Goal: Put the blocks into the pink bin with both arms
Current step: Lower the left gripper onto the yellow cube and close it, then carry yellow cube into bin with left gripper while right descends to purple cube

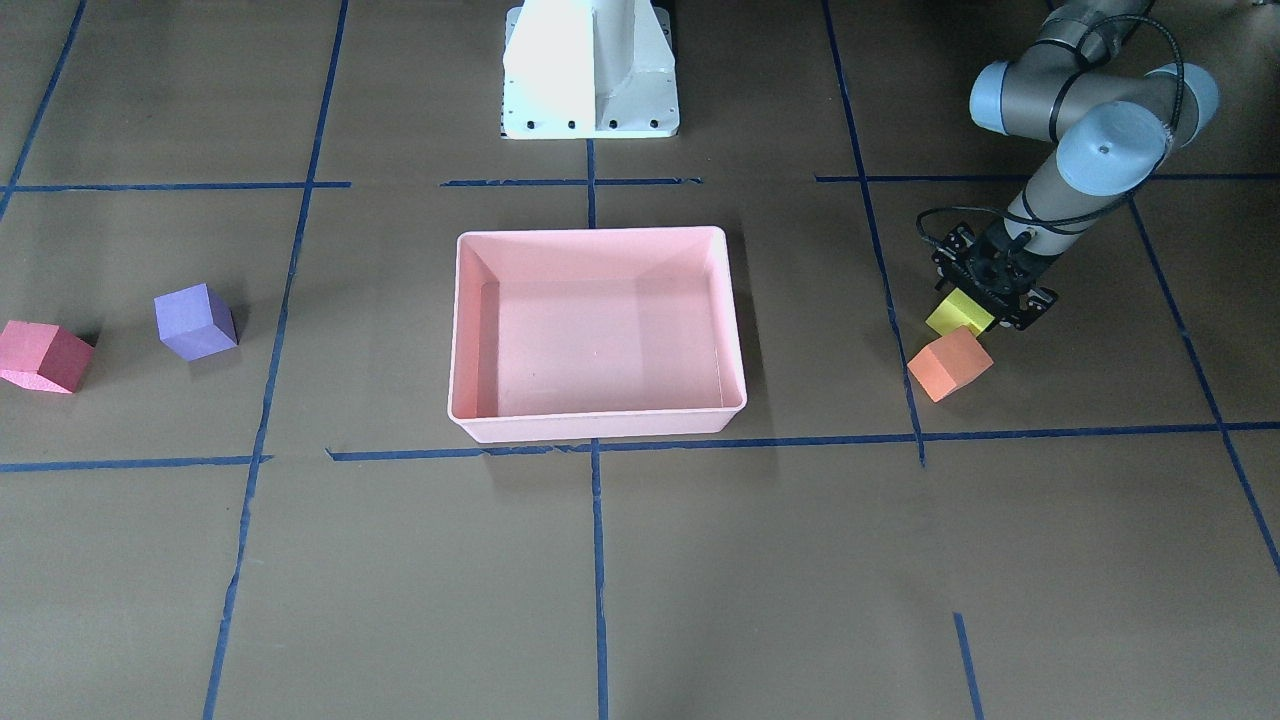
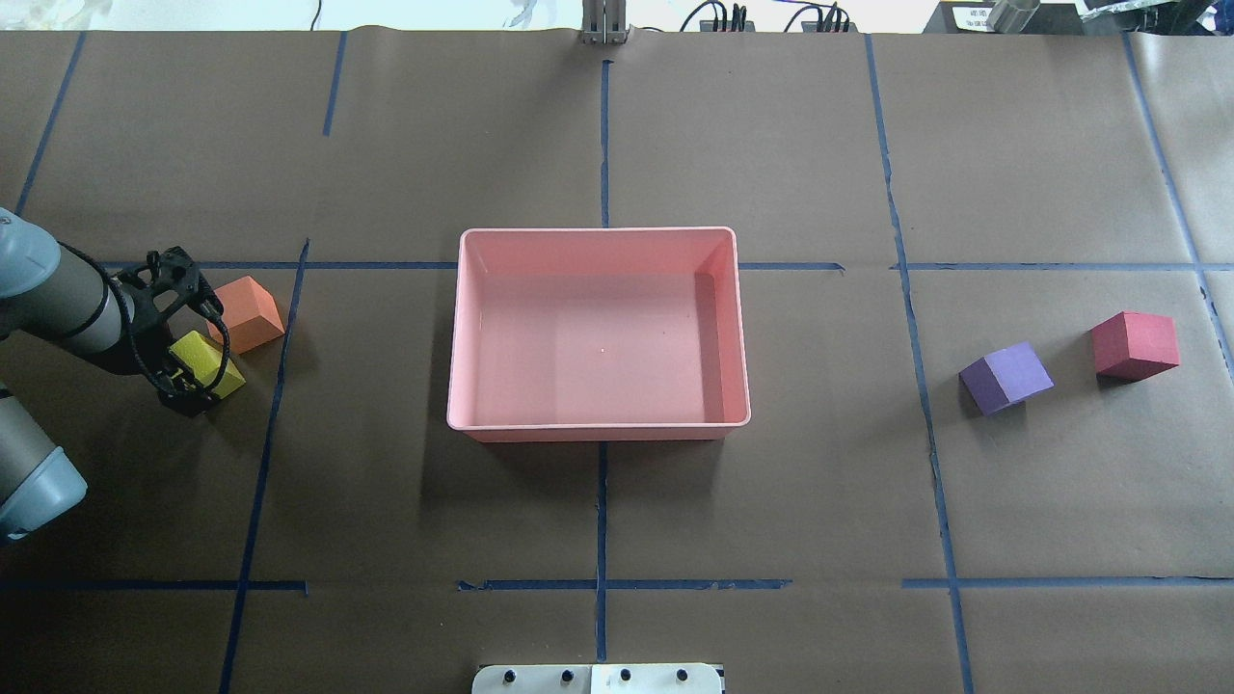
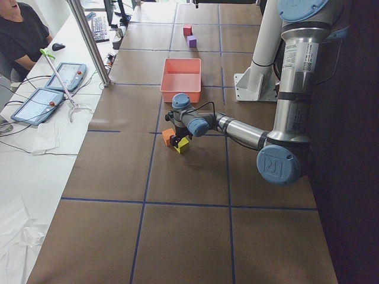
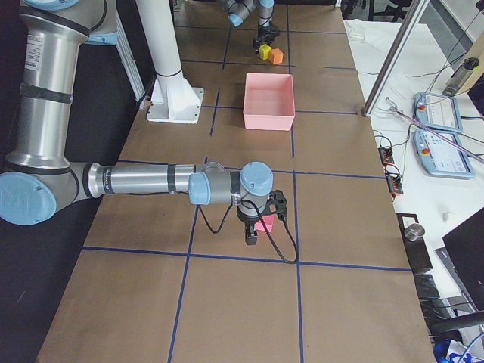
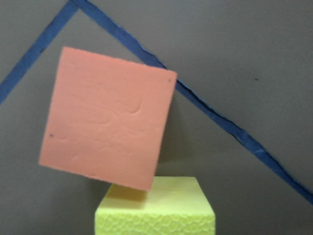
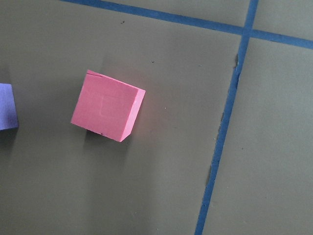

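First pick: left gripper [image 2: 189,371] straddles the yellow-green block [image 2: 210,361]; I cannot tell if clamped. Next: lift, carry to pink bin [image 2: 598,231].

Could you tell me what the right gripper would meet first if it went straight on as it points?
Probably the pink-red block just below the right gripper, though depth is unclear.

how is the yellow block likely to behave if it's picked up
Probably light and slightly squashy: the yellow block has a dimpled, foam-like face. Flat sides should grip well and not roll. The orange block sits very close, perhaps touching, so it may get nudged.
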Robot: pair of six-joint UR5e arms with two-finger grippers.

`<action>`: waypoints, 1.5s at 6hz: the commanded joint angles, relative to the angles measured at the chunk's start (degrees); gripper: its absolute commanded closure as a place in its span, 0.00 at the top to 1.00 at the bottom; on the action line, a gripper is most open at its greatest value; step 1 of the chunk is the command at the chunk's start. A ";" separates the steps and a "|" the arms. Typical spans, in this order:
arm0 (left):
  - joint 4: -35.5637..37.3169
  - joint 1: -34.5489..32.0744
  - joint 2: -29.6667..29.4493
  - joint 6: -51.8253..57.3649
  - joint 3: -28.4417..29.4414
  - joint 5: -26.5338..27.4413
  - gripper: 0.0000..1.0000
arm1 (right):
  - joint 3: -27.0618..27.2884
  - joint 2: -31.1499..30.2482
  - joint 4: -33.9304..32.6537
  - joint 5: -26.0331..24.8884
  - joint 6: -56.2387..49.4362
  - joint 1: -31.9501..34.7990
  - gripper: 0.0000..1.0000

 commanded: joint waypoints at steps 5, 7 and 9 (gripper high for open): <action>1.41 -2.20 -11.52 -39.04 -13.49 -7.40 0.34 | 0.25 5.42 20.26 0.30 29.00 -16.73 1.00; 10.50 3.49 -25.15 -53.61 -9.91 -5.05 0.36 | 0.25 6.75 20.84 -5.14 30.66 -22.82 1.00; 10.64 11.31 -28.74 -58.23 -6.11 5.23 0.37 | 0.08 10.16 20.75 -9.45 36.41 -27.74 1.00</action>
